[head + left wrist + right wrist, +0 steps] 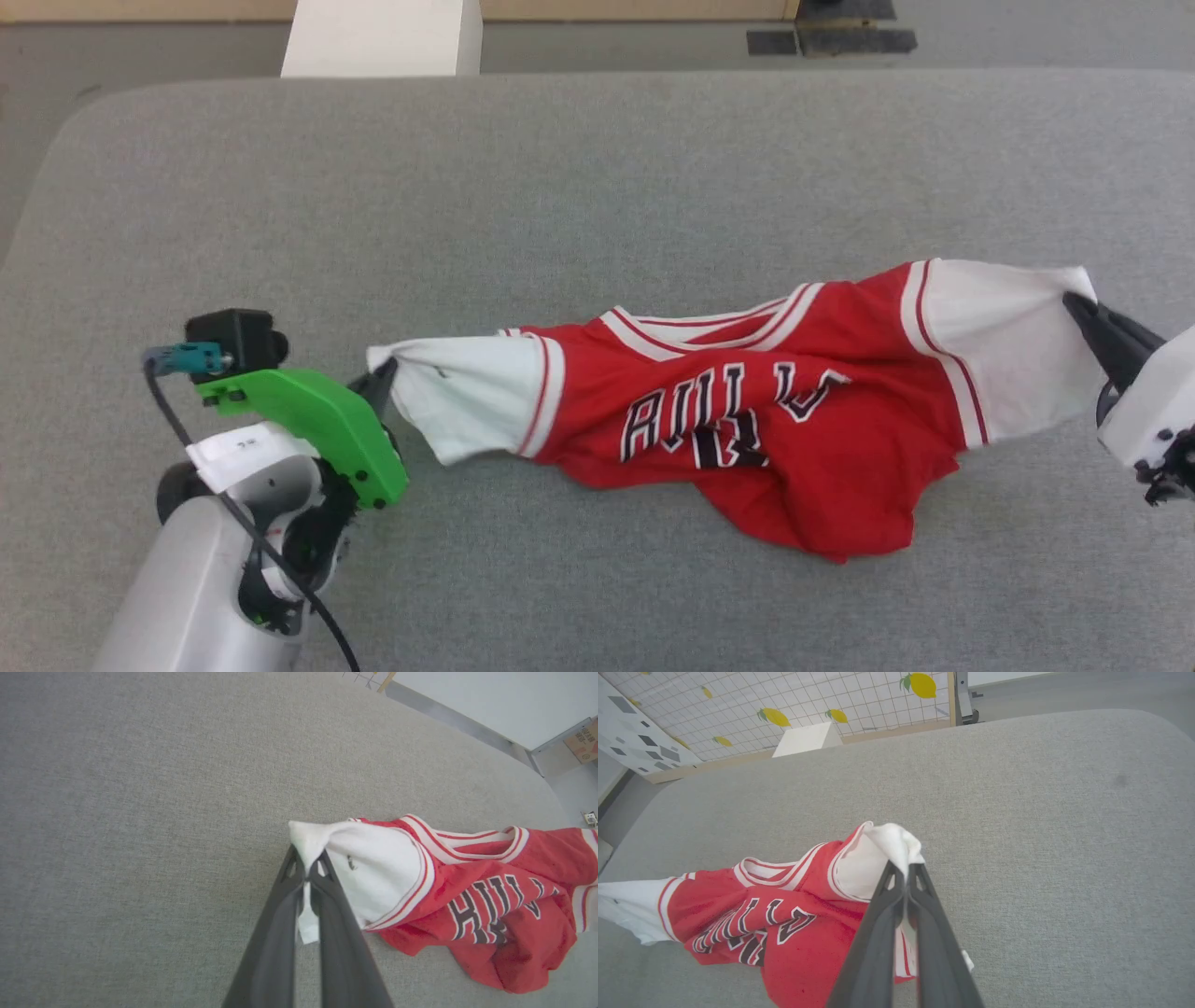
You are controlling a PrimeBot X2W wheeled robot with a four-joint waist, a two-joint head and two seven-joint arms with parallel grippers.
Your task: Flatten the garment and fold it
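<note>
Head view shows a wide grey bench (597,168) with rounded far corners, and the red jersey (822,373) lies across its near half, drawn out sideways between the two arms. Its red body is crumpled, and the lower part sags toward the robot in a bunched fold that rests on the bench. The chest faces up, rumpled so that the black white-edged letters (719,411) are partly folded into each other. The striped collar (709,327) lies on the far side of the body. At the robot's left, the pale left arm carries a green mount (308,420), and the left gripper (383,378) is closed on the tip of the left-hand sleeve (467,401), which is white with red-and-white trim where it joins the body. In the left wrist view a strip of that white cloth is pinched between the two dark fingers (275,933) and hangs down in the slit between them. At the right edge, the right gripper (1078,308) is clamped on the end of the right-hand sleeve (1008,345), also white. The right wrist view shows the fingertips pressed together with the sleeve's edge puffed up above them. Beyond the bench stands a white block (383,37), and behind it in the right wrist view is a gridded wall panel (808,704) printed with lemons.
</note>
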